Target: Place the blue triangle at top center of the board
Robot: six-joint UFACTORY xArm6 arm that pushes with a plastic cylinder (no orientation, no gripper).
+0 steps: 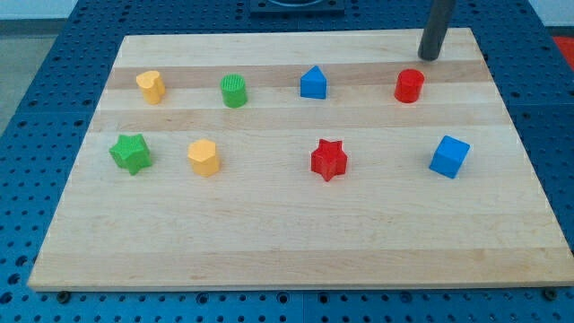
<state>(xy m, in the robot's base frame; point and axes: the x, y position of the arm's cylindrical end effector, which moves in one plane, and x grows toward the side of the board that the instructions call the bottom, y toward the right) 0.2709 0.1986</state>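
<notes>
The blue triangle (313,82) sits on the wooden board (296,242) in the upper row, slightly right of centre. My tip (430,57) rests near the board's top right, well to the right of the blue triangle and just above and right of the red cylinder (409,86). The tip touches no block.
In the upper row are a yellow heart-like block (151,86) and a green cylinder (234,91). In the lower row are a green star (131,152), a yellow hexagon-like block (204,157), a red star (328,160) and a blue cube (449,156).
</notes>
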